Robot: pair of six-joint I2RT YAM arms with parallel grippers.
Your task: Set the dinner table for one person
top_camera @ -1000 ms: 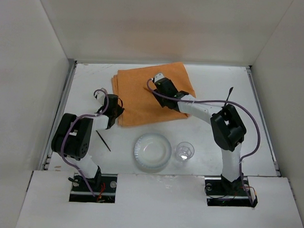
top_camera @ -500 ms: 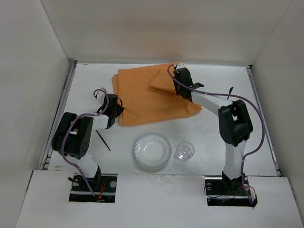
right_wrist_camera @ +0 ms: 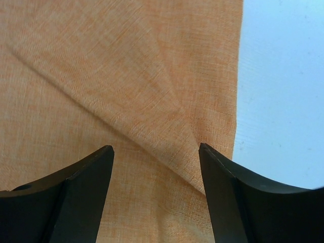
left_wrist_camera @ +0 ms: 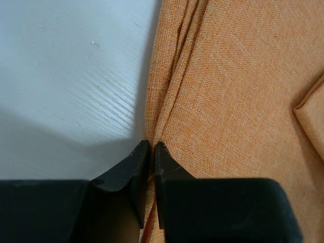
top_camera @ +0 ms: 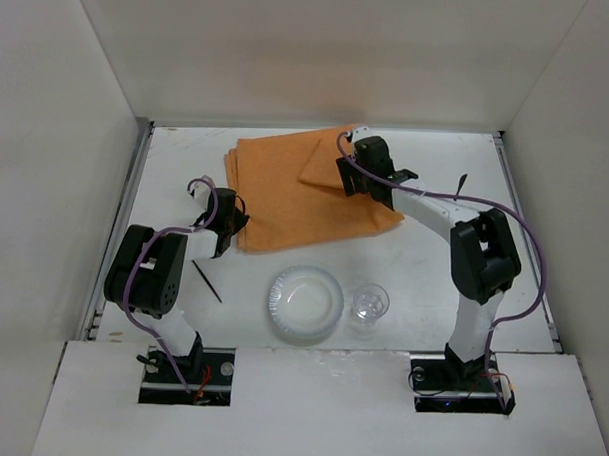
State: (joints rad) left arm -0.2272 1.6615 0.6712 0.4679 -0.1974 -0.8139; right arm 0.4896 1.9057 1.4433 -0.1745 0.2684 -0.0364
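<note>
The orange cloth placemat [top_camera: 286, 197] lies on the far middle of the white dinner table [top_camera: 433, 263], its far right corner folded over. My left gripper [top_camera: 227, 228] is shut on the placemat's near left edge; the left wrist view shows the jaws [left_wrist_camera: 152, 147] pinching the cloth's layered edge [left_wrist_camera: 228, 101]. My right gripper [top_camera: 355, 168] is over the folded corner. In the right wrist view it [right_wrist_camera: 156, 149] is open and empty just above the fold [right_wrist_camera: 152, 111].
A clear plate [top_camera: 305, 304] and a clear glass [top_camera: 370, 302] stand near the front. A black utensil [top_camera: 207, 282] lies at the left, another [top_camera: 459, 186] at the right by the right arm. White walls close three sides.
My right gripper moved from the placemat's middle to its far right corner, spreading the cloth rightward, and now stands open over the folded corner. The left gripper has not moved.
</note>
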